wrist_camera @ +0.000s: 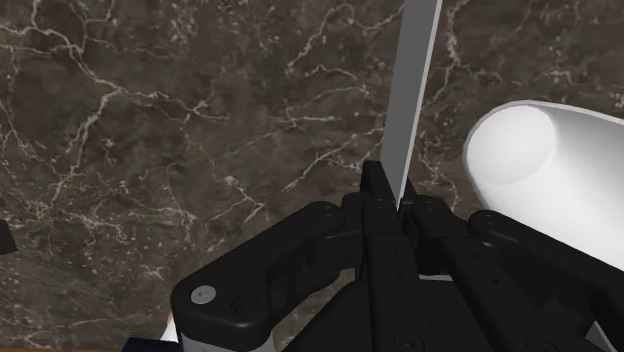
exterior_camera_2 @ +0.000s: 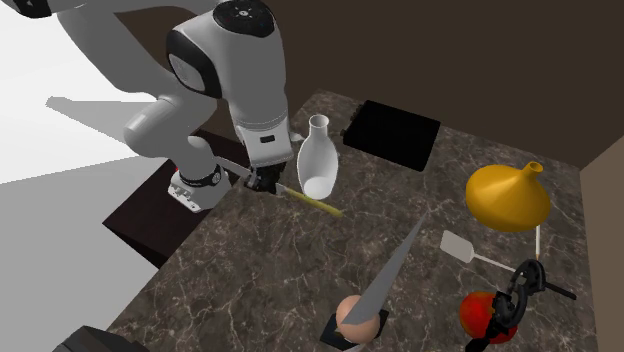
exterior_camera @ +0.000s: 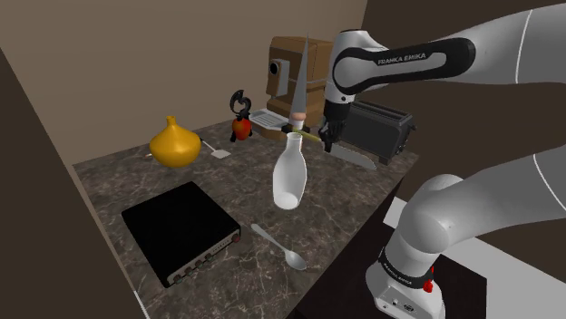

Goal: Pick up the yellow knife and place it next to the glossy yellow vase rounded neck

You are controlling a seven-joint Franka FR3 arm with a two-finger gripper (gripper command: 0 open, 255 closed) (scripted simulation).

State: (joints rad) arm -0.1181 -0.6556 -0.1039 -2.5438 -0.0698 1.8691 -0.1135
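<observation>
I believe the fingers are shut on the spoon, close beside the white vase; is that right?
Not the spoon: the fingers are shut on the knife, close beside the white vase, as the wrist view shows.

1. A dark marble table (exterior_camera: 109, 181), veined in white, runs back into a corner.
2. A plain tan wall (exterior_camera: 136, 63) stands behind it, and a darker brown wall (exterior_camera: 27, 236) closes the shoulder view's left.
3. Pale floor (exterior_camera_2: 50, 150) lies brightly lit beyond the table's edge.
</observation>
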